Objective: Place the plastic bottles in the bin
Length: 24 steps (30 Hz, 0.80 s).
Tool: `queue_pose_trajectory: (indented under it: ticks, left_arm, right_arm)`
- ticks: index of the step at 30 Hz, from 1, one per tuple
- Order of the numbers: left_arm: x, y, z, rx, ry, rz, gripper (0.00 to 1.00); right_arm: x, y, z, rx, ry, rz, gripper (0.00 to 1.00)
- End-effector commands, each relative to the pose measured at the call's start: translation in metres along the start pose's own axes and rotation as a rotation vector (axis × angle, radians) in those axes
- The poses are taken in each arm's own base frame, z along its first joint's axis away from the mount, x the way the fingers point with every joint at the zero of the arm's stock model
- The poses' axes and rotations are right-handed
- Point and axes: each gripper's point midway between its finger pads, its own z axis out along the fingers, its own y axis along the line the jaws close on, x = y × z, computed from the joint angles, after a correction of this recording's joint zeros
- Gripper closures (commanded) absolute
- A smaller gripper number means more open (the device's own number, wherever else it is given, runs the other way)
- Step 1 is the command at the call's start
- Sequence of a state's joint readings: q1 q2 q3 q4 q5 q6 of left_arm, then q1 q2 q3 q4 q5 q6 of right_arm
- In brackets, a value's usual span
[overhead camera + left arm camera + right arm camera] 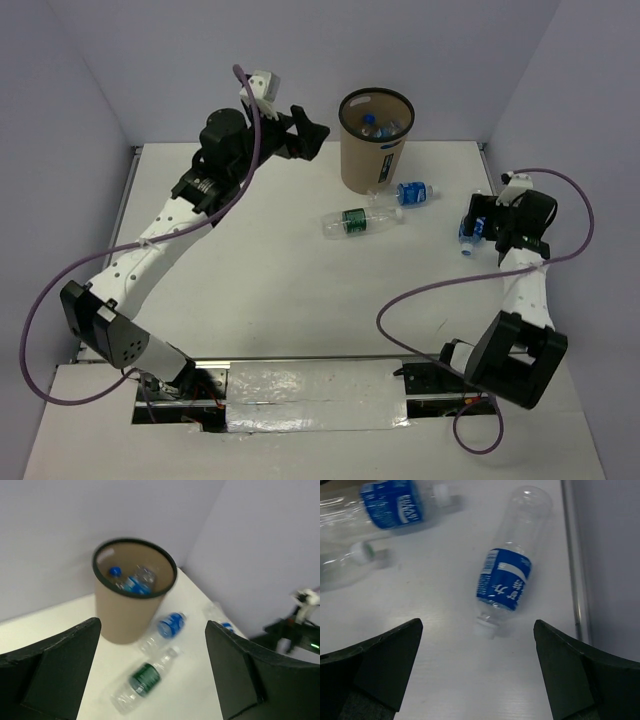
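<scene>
Bottle (505, 580) lies beneath spread right end effector (477, 625).

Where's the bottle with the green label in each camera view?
Top external: the green-label bottle lies on its side in the centre, just in front of the bin.
Left wrist: lower centre, lying diagonally.
Right wrist: only its clear neck and cap show at the left edge; the label is out of frame.
Shared landmark: the blue-label bottle lying beside it.
</scene>
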<state>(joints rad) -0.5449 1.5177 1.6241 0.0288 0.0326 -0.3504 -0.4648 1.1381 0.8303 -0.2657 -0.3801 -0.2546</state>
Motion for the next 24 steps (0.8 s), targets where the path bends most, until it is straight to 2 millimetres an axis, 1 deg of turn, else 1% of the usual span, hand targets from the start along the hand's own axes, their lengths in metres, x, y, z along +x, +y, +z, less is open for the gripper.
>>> queue_pose_trajectory:
  ticks: [1, 2, 3, 4, 6, 7, 8, 9, 10, 11, 12, 13, 14, 15, 17, 18, 19, 21, 22, 23, 24]
  left_arm:
    - [0.055, -0.005, -0.010, 0.041, 0.154, -0.156, 0.01]
    - [0.056, -0.013, -0.015, 0.078, 0.169, -0.177, 0.01]
    - [0.061, -0.017, -0.018, 0.098, 0.187, -0.194, 0.01]
    - [0.073, -0.019, -0.022, 0.113, 0.221, -0.224, 0.01]
    - [0.081, -0.028, -0.031, 0.160, 0.266, -0.240, 0.01]
    - [0.089, -0.029, -0.036, 0.164, 0.304, -0.245, 0.01]
    - [0.093, -0.030, -0.043, 0.172, 0.322, -0.243, 0.01]
    - [0.098, -0.032, -0.048, 0.187, 0.342, -0.238, 0.01]
    - [0.112, -0.029, -0.054, 0.180, 0.374, -0.227, 0.01]
    - [0.110, -0.029, -0.062, 0.181, 0.366, -0.220, 0.01]
    - [0.112, -0.027, -0.067, 0.172, 0.367, -0.211, 0.01]
    - [0.126, -0.019, -0.072, 0.144, 0.383, -0.195, 0.01]
    - [0.120, -0.020, -0.080, 0.143, 0.363, -0.183, 0.01]
    - [0.129, -0.014, -0.085, 0.125, 0.373, -0.165, 0.00]
    - [0.125, -0.012, -0.096, 0.114, 0.359, -0.148, 0.01]
    - [0.131, -0.010, -0.100, 0.110, 0.368, -0.136, 0.01]
    - [0.126, -0.009, -0.105, 0.104, 0.354, -0.126, 0.01]
    - [0.128, -0.006, -0.111, 0.093, 0.355, -0.113, 0.01]
    - [0.133, -0.004, -0.115, 0.089, 0.362, -0.102, 0.00]
    - [0.132, -0.003, -0.119, 0.084, 0.353, -0.095, 0.01]
    - [0.136, -0.001, -0.121, 0.081, 0.356, -0.092, 0.01]
  right_arm:
    - [-0.012, -0.051, 0.029, 0.230, -0.029, 0.121, 0.00]
    - [-0.019, -0.055, 0.035, 0.234, -0.036, 0.141, 0.00]
    - [-0.019, -0.060, 0.043, 0.246, -0.027, 0.153, 0.00]
    - [-0.021, -0.066, 0.057, 0.244, -0.010, 0.166, 0.00]
    - [-0.021, -0.072, 0.072, 0.246, 0.014, 0.185, 0.00]
    - [-0.021, -0.076, 0.078, 0.255, 0.025, 0.192, 0.00]
    - [-0.017, -0.082, 0.092, 0.263, 0.052, 0.206, 0.00]
    - [-0.015, -0.085, 0.098, 0.268, 0.065, 0.211, 0.00]
    - [-0.005, -0.088, 0.109, 0.269, 0.098, 0.218, 0.00]
    - [-0.010, -0.091, 0.113, 0.271, 0.094, 0.220, 0.00]
    - [-0.008, -0.090, 0.117, 0.264, 0.105, 0.221, 0.00]
    - [-0.004, -0.091, 0.124, 0.261, 0.120, 0.223, 0.00]
    - [-0.003, -0.090, 0.128, 0.257, 0.127, 0.219, 0.00]
    - [0.002, -0.088, 0.133, 0.251, 0.142, 0.217, 0.00]
    - [0.003, -0.086, 0.138, 0.241, 0.155, 0.211, 0.01]
    - [0.007, -0.080, 0.143, 0.226, 0.173, 0.209, 0.01]
    - [0.006, -0.077, 0.145, 0.211, 0.185, 0.202, 0.02]
    - [0.008, -0.069, 0.150, 0.196, 0.197, 0.187, 0.02]
    - [0.012, -0.068, 0.153, 0.194, 0.208, 0.182, 0.02]
    - [0.013, -0.068, 0.155, 0.200, 0.215, 0.178, 0.03]
    - [0.019, -0.066, 0.159, 0.199, 0.233, 0.177, 0.03]
